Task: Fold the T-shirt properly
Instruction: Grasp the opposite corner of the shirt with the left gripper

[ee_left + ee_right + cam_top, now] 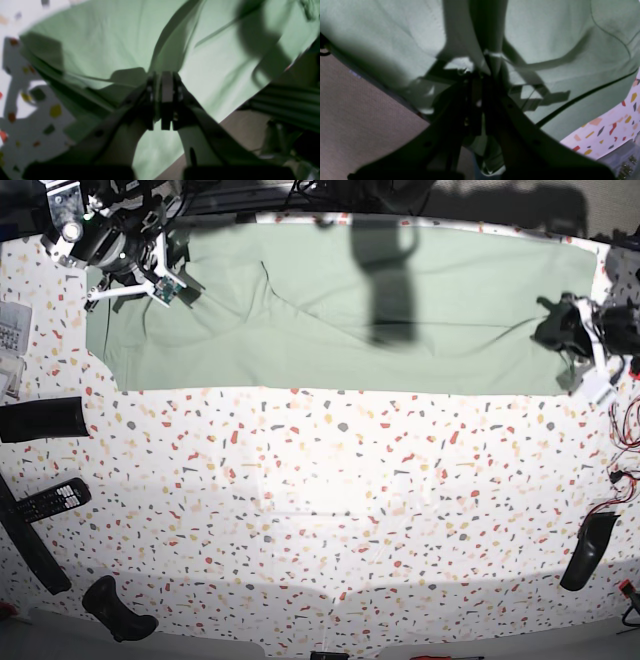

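Across the far edge of the counter (320,510) you've got the T-shirt (340,320) laid out as a wide flat band, running nearly the full width from left to right. Its near edge is a fairly straight line; soft creases run through the middle and an arm's shadow falls across the centre.

Left hand (165,100): sits at the right end of the shirt in the base view. Wrist view shows both fingers pressed together with a ridge of green fabric pinched between them, cloth rising in a fold straight off the tips. Clamped on the T-shirt.

Right hand (482,82): at the far-left corner of the shirt in the base view. Wrist view is dark, but the fingers meet and a tuck of fabric with a pale hem edge is drawn up between them. Also clamped on the T-shirt. A seam line curves across the cloth to the right of it.

Both wrist views show the shirt edge hanging over the counter rim, with brown floor below.

Other stuff on the counter, all well apart from the shirt: remote control (52,500) near the left edge, black roll (42,420) just far of it, dark handle-shaped item (115,610) at near left, another black item (587,552) at near right. Red wires (622,475) trail off the right edge.
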